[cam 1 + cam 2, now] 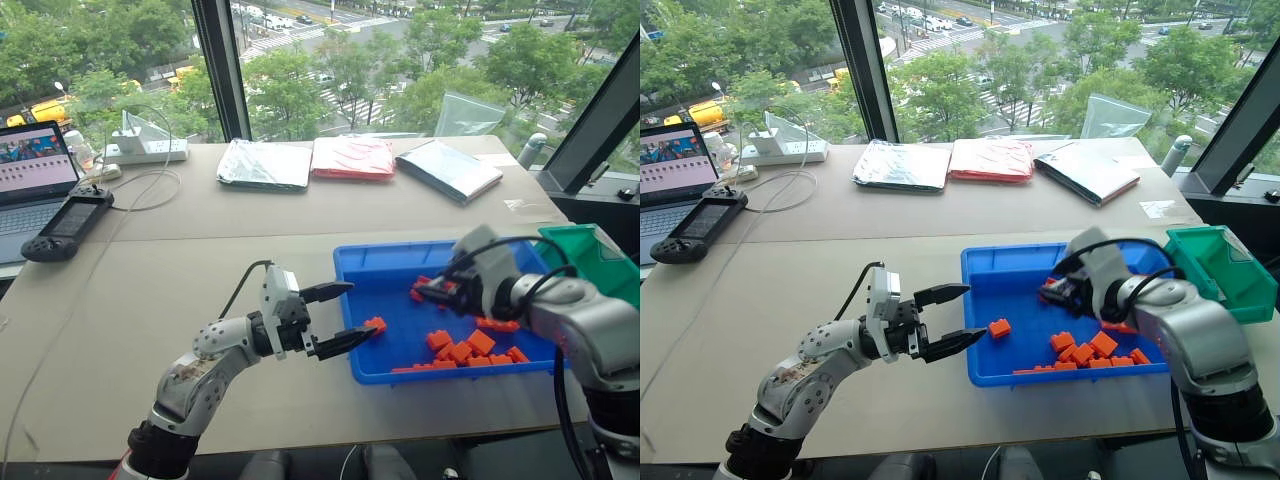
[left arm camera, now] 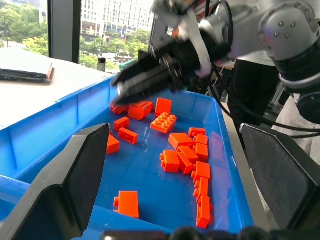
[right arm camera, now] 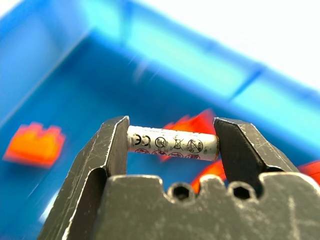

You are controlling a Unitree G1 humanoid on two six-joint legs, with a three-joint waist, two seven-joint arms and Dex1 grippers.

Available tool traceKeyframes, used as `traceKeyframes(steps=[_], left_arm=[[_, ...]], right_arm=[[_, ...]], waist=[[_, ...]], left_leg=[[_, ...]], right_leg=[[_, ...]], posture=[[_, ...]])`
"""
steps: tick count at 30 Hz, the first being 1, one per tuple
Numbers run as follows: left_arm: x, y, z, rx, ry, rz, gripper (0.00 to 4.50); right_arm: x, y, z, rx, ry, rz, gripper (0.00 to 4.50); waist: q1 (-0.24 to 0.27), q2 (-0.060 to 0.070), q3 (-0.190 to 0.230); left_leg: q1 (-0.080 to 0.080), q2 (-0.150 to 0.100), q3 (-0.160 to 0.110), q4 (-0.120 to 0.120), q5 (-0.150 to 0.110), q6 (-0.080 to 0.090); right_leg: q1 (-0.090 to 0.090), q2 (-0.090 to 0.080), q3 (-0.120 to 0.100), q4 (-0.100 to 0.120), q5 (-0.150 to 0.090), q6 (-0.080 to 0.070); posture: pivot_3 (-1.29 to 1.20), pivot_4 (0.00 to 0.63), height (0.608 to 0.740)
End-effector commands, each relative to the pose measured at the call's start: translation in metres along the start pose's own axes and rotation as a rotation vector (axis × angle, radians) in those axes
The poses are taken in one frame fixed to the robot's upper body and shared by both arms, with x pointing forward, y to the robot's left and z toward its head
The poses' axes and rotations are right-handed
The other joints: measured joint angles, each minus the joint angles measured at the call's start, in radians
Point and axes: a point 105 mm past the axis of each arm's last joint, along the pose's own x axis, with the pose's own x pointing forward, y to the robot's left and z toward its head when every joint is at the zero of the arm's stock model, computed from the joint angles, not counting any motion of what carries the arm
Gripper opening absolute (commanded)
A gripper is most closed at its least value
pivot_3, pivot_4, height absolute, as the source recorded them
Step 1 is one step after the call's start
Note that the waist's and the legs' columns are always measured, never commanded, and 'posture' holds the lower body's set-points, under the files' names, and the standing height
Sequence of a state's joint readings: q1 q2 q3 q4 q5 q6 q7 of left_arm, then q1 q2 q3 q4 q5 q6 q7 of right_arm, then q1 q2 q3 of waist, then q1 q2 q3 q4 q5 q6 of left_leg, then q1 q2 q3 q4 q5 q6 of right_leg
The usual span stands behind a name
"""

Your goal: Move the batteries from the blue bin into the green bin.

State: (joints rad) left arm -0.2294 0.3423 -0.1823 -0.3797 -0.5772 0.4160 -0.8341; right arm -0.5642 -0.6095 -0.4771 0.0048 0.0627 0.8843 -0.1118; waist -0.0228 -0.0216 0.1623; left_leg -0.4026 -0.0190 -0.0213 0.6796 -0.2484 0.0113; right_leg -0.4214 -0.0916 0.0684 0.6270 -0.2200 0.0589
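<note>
Window-side table (image 1: 200, 270). My right gripper (image 3: 172, 142) clamps battery (image 3: 172, 143) endwise over blue bin (image 1: 350, 262), ready for green bin (image 1: 590, 255). My left gripper (image 1: 342, 315) gapes empty at bin edge, clear of path.

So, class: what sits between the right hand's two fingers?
A white battery, clamped end to end between the right hand's fingers, seen in the right wrist view.
</note>
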Motion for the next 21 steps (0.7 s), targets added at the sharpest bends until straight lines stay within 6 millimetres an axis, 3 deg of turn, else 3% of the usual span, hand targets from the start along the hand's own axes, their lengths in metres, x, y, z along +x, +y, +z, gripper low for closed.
traceKeyframes(steps=[1,4,8,11,16,19,21], left_arm=[[0.003,-0.004,0.007,0.031,-0.02,-0.012,4.5],[0.002,-0.004,0.008,0.033,-0.02,-0.009,4.5],[0.002,-0.003,0.007,0.034,-0.02,-0.005,4.5],[0.002,-0.003,0.008,0.035,-0.021,-0.003,4.5],[0.002,-0.003,0.007,0.034,-0.02,-0.003,4.5],[0.002,-0.003,0.007,0.035,-0.019,-0.003,4.5],[0.002,-0.003,0.007,0.034,-0.02,-0.002,4.5]], right_arm=[[-0.001,-0.018,0.026,0.081,-0.115,-0.073,3.71],[-0.001,-0.023,0.032,0.089,-0.144,-0.09,4.41],[-0.003,-0.028,0.043,0.107,-0.199,-0.111,4.41],[-0.009,-0.023,0.069,0.108,-0.313,-0.07,4.41],[-0.026,0.038,0.082,0.013,-0.389,0.351,4.41],[-0.055,0.074,0.068,-0.081,-0.376,0.671,4.41],[-0.079,0.092,0.048,-0.131,-0.31,0.884,4.41]], waist=[[0.002,0.0,0.0],[0.005,0.0,0.0],[0.005,0.0,0.0],[0.005,0.0,0.0],[0.001,0.0,0.0],[0.001,0.0,0.0],[0.006,0.0,0.0]], left_leg=[[0.0,0.0,0.0,0.0,0.0,0.0],[-0.001,-0.001,0.0,0.0,0.0,0.0],[-0.001,0.0,0.0,0.0,0.0,0.0],[-0.001,0.0,0.0,0.0,0.0,0.0],[0.0,0.0,0.0,0.0,0.0,0.0],[0.0,0.001,0.0,-0.001,0.0,0.0],[-0.001,0.0,-0.001,-0.001,0.0,0.0]], right_leg=[[0.0,0.0,0.0,0.0,0.0,0.0],[0.0,0.0,0.0,-0.001,0.0,0.0],[0.0,0.0,0.0,-0.001,0.0,0.0],[0.0,0.0,0.0,-0.001,0.0,0.0],[0.0,0.0,0.0,-0.001,0.0,0.0],[0.0,0.001,-0.001,-0.001,0.0,0.0],[0.0,0.001,-0.001,-0.002,0.0,0.0]], posture=[[0.0,0.15,0.74],[0.0,0.15,0.74],[0.0,0.15,0.74],[0.0,0.15,0.74],[0.0,0.15,0.74],[0.0,0.15,0.74],[0.0,0.15,0.74]])
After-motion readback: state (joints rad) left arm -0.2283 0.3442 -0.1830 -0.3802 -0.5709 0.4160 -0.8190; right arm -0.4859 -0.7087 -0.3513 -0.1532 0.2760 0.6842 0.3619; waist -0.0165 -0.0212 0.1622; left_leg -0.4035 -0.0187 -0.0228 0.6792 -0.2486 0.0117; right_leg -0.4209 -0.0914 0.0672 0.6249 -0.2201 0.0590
